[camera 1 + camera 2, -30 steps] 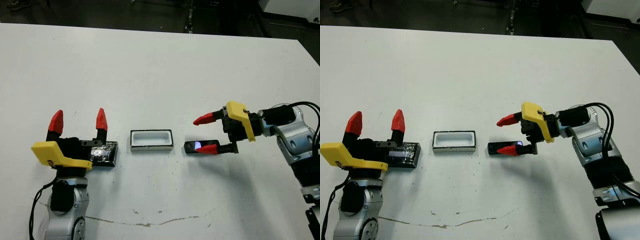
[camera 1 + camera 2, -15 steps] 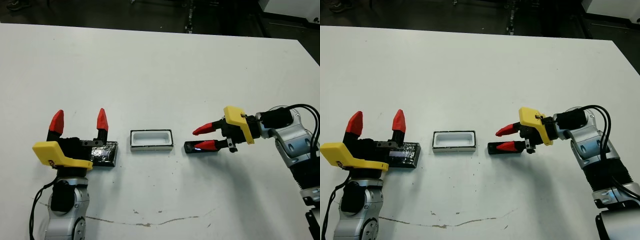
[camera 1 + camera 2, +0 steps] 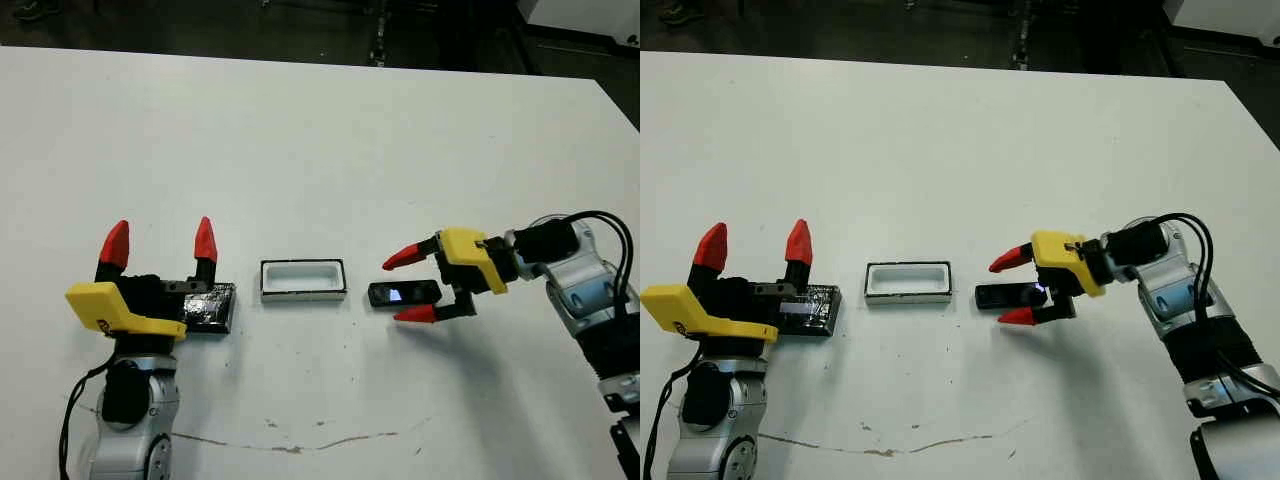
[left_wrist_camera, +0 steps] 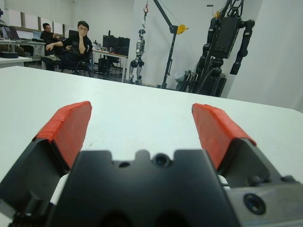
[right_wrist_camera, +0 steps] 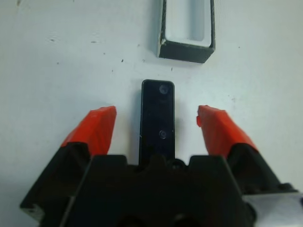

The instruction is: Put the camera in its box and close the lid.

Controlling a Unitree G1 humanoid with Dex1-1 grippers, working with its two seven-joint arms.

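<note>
Nothing of the task is completed. The camera (image 3: 403,293) lies flat on the white table (image 3: 320,130), just beside the box (image 3: 303,279) at its 3 o'clock, a narrow gap apart. The box is empty and uncovered. The lid (image 3: 208,307) lies at the box's 9 o'clock, partly under the left gripper (image 3: 160,243), whose fingers are spread and hold nothing. The right gripper (image 5: 159,124) straddles the camera, fingers wide apart on either side, not touching it. Grasping, placing and closing all remain. Open table surrounds every item; the edges lie well apart, and the travel to the box is short and unobstructed.
</note>
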